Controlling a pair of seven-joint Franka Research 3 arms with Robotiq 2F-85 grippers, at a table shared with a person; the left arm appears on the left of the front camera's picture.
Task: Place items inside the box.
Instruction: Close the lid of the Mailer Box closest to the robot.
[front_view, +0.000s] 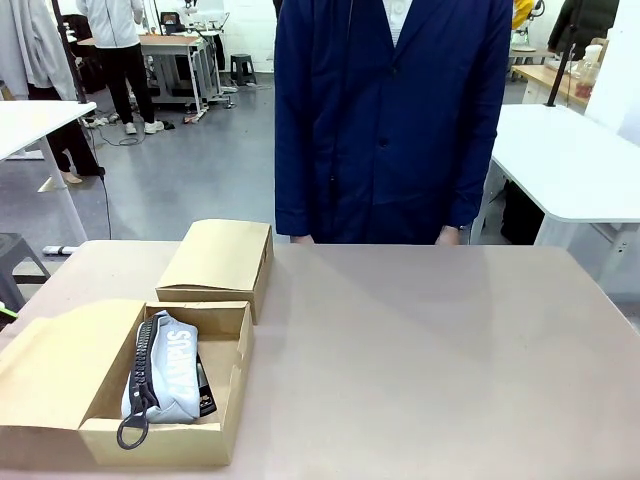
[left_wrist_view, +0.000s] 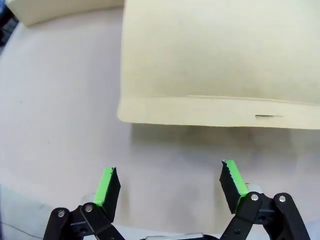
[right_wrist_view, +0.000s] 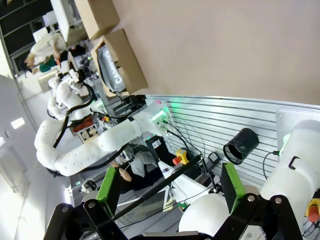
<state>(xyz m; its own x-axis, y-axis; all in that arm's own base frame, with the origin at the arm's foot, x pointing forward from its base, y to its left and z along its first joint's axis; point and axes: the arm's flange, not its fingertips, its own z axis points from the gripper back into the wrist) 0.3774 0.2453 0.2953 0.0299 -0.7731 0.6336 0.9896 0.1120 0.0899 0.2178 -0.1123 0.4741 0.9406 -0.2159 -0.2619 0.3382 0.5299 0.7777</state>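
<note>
Grey-blue zip pouch (front_view: 172, 370) lettered "CAMPUS" lies inside the open box (front_view: 232, 395).
The box sits at the bench's (front_view: 420, 350) near-left; both claws, left (left_wrist_view: 170, 187) and right (right_wrist_view: 170, 185), gape apart, holding nothing.

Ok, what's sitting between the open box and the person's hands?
The closed box, just behind the open box; beyond it, bare table up to the hand, front view.

The box (front_view: 228, 395) is brown cardboard. The pouch (front_view: 172, 368) inside is grey-blue with white letters and a dark zip. The surface (front_view: 430, 360) is light brown. The person's coat (front_view: 390, 110) is dark blue.
</note>
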